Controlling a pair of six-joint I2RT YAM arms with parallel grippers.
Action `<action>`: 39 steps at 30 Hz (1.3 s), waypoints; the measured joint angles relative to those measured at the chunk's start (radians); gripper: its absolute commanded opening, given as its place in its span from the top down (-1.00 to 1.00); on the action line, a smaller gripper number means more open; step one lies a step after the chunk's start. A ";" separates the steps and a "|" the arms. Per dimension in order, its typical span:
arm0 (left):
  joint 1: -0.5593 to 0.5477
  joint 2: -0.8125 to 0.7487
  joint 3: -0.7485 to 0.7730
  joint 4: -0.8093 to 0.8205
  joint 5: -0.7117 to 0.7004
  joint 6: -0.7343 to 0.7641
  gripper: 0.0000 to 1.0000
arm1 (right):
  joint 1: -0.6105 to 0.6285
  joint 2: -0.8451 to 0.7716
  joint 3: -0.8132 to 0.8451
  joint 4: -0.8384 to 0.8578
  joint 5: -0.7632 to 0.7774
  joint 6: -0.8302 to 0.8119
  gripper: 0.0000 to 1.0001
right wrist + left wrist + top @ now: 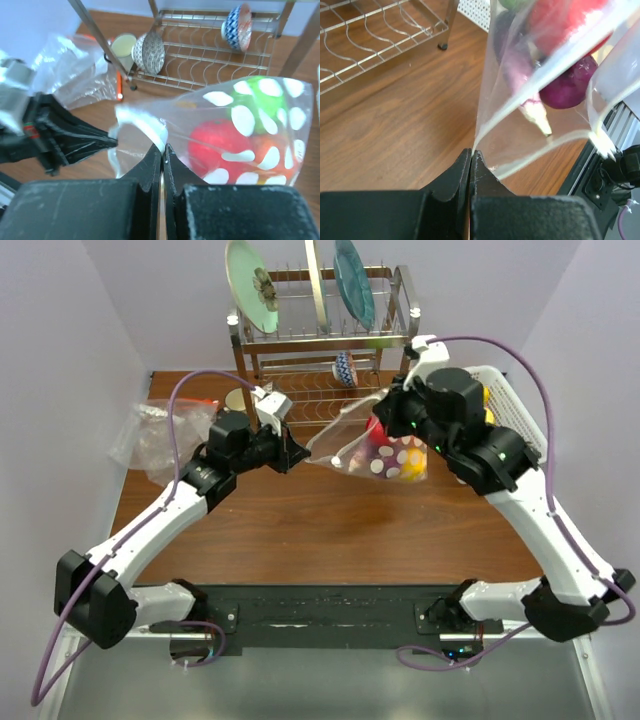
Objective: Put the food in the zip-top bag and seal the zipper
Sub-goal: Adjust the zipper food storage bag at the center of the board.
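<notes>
The zip-top bag [385,455] hangs above the table between both arms, its dotted side facing the right wrist camera. Food sits inside it: a red round [215,145], a green one [260,100], a purple round [567,85], the eggplant [520,75] and a yellow piece [413,468]. My left gripper [471,152] is shut on the bag's left corner, where the zipper [545,145] begins. My right gripper [163,148] is shut on the zipper strip [145,122] further along the mouth. Between the two grips the mouth gapes open in a loop.
A metal dish rack [320,340] with plates and a patterned bowl [239,26] stands at the back. Plain crumpled clear plastic [155,435] lies at the left, with a cup [237,400] near it. A white basket [510,400] stands at the right.
</notes>
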State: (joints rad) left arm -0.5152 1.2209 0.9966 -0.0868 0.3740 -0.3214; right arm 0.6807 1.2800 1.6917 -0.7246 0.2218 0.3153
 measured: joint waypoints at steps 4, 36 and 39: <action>0.000 -0.021 -0.009 0.006 0.005 0.000 1.00 | -0.001 -0.029 -0.075 -0.012 0.055 -0.006 1.00; 0.005 -0.019 -0.011 -0.040 -0.053 0.001 1.00 | -0.270 0.021 -0.290 0.046 -0.079 0.030 -0.30; 0.005 -0.019 -0.011 -0.042 -0.056 0.001 1.00 | -0.384 0.042 -0.245 0.035 -0.058 0.018 -0.32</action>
State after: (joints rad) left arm -0.5098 1.2015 0.9855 -0.1287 0.3183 -0.3206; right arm 0.2966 1.3224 1.4467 -0.6895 0.1642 0.3336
